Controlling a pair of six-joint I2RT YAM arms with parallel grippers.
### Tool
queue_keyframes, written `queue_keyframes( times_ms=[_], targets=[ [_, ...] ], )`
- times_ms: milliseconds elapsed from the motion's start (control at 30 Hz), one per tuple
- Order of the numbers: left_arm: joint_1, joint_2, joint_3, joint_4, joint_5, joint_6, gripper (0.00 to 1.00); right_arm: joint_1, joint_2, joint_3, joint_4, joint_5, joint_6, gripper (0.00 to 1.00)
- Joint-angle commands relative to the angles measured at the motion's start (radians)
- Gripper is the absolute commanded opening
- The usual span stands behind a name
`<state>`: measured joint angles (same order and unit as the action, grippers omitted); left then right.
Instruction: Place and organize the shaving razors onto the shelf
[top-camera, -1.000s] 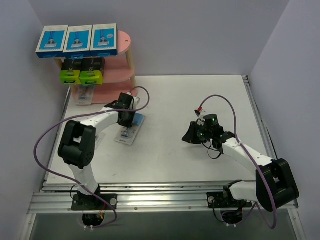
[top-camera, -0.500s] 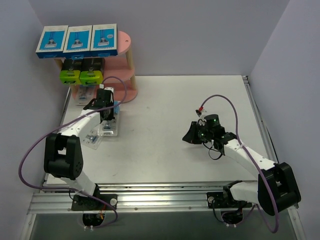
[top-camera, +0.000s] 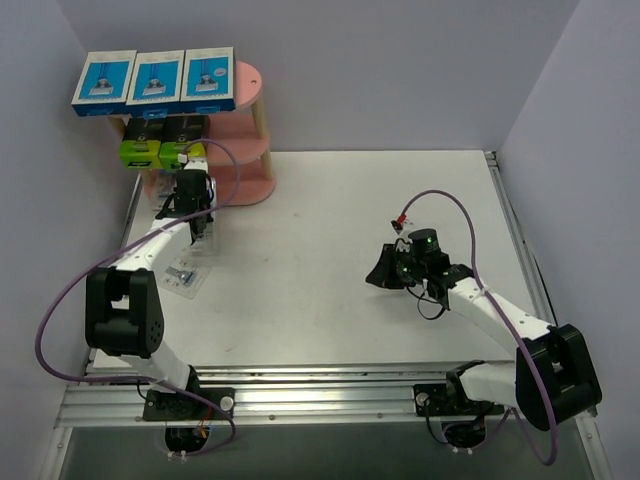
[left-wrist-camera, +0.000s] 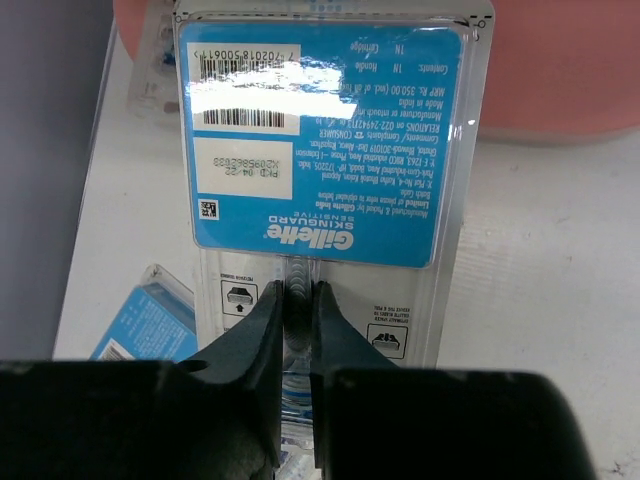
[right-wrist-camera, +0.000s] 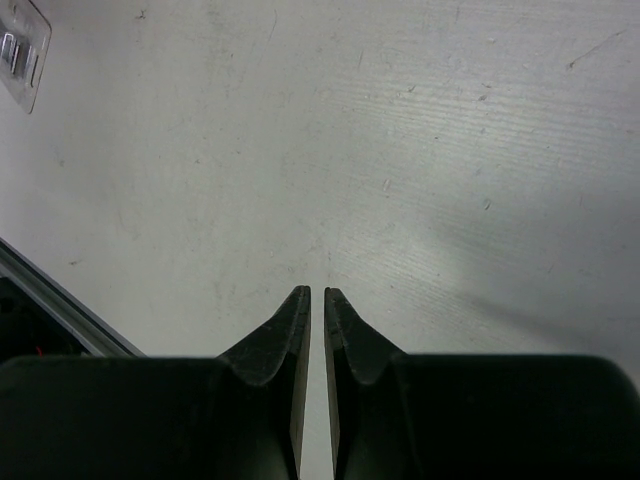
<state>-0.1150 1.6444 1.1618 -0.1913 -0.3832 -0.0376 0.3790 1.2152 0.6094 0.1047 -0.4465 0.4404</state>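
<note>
Left jaws grip a clear blue-carded razor pack (left-wrist-camera: 320, 150) at the pink tiered shelf (top-camera: 248, 186) (ten o'clock). Release likely next; right jaws slightly open, empty.

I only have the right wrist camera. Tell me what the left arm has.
Observer: The left gripper is clamped on a clear blister pack with a blue card.
Operator: Give me its position.
Observer: It is at the foot of the pink shelf, close to the bottom board.
Operator: Report what the shelf holds.
Observer: Three blue-and-white boxes sit on the top board, and two black boxes with green ends on the middle one.
</note>
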Motion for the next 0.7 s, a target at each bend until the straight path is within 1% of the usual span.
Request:
queue_keyframes(
  times_ms=[0, 67, 100, 133, 200, 567, 633, 667],
  targets=[
    [0.001, -0.014, 0.013, 0.157, -0.023, 0.036, 0.15, -0.008, 0.003, 0.053, -0.014, 0.022, -0.025, 0.08],
    [0.001, -0.006, 0.016, 0.174, -0.019, 0.065, 0.18, -0.008, 0.012, 0.058, -0.016, 0.029, -0.029, 0.08],
    [0.002, 0.003, 0.018, 0.215, -0.011, 0.071, 0.22, -0.008, 0.020, 0.064, -0.014, 0.029, -0.031, 0.08],
    [0.000, 0.012, 0.022, 0.225, -0.014, 0.087, 0.24, -0.008, 0.023, 0.064, -0.011, 0.028, -0.031, 0.07],
    [0.003, 0.041, 0.030, 0.230, -0.017, 0.091, 0.26, -0.006, 0.036, 0.067, -0.007, 0.029, -0.032, 0.07],
    [0.006, 0.150, 0.076, 0.292, -0.020, 0.110, 0.27, -0.008, 0.069, 0.078, -0.005, 0.048, -0.037, 0.07],
    [0.012, 0.172, 0.091, 0.297, -0.020, 0.110, 0.28, -0.008, 0.079, 0.079, -0.003, 0.049, -0.039, 0.07],
    [0.014, 0.181, 0.098, 0.302, -0.019, 0.108, 0.32, -0.008, 0.081, 0.081, -0.003, 0.051, -0.039, 0.07]
  ],
)
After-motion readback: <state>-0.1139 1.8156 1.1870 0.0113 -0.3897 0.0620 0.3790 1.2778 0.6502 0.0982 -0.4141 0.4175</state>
